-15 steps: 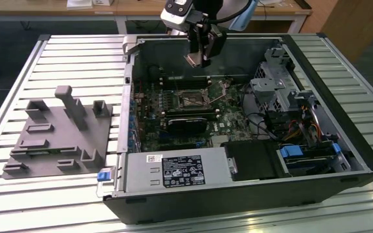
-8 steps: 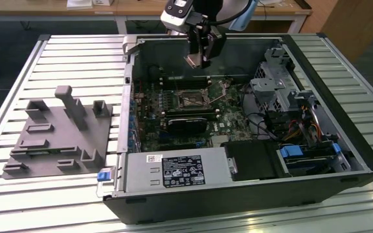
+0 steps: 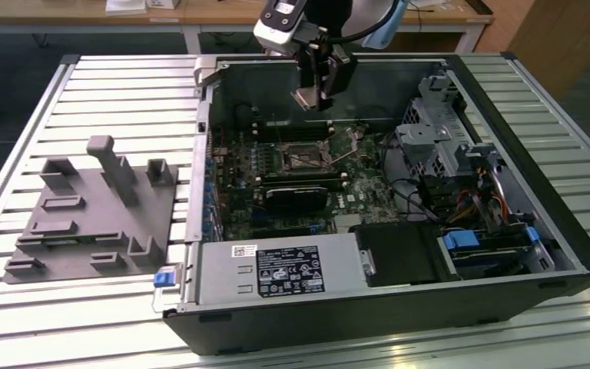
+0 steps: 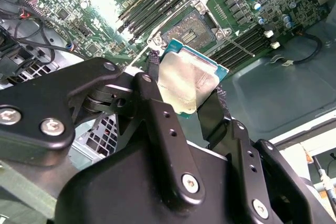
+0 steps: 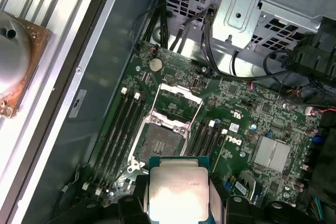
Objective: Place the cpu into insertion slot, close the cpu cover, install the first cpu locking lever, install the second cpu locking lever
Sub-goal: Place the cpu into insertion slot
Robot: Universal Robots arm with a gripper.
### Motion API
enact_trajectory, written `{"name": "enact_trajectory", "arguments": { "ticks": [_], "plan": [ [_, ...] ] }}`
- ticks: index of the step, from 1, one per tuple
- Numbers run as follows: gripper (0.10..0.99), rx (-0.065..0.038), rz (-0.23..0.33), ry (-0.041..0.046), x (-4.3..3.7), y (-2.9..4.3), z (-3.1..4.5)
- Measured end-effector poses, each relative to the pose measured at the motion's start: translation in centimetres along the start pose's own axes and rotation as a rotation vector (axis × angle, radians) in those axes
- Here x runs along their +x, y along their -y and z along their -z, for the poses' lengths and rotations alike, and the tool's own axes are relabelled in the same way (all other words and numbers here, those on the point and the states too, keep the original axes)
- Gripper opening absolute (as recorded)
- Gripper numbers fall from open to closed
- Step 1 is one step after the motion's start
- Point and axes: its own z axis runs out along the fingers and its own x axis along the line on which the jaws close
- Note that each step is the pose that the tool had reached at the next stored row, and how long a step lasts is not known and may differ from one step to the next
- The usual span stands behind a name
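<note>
The cpu (image 5: 178, 192) is gripped at two edges by the tool (image 4: 186, 85) and held above the insertion slot (image 5: 157, 142), apart from it. The cpu cover (image 5: 178, 87) is seen swung open. In the first wrist view one edge of the cpu is cut off.

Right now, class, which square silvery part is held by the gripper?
The cpu, clamped in the gripper clear of the board; the ribbed silver heatsink sits mounted on the board.
</note>
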Motion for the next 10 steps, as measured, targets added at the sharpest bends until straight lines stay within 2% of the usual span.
{"name": "enact_trajectory", "arguments": {
  "ticks": [5,10],
  "plan": [
    [0.541,0.001,-0.065,0.006,0.0,0.04,-0.47],
    [0.541,0.003,-0.118,0.0159,-0.01,0.08,-1.07]
  ]
}}
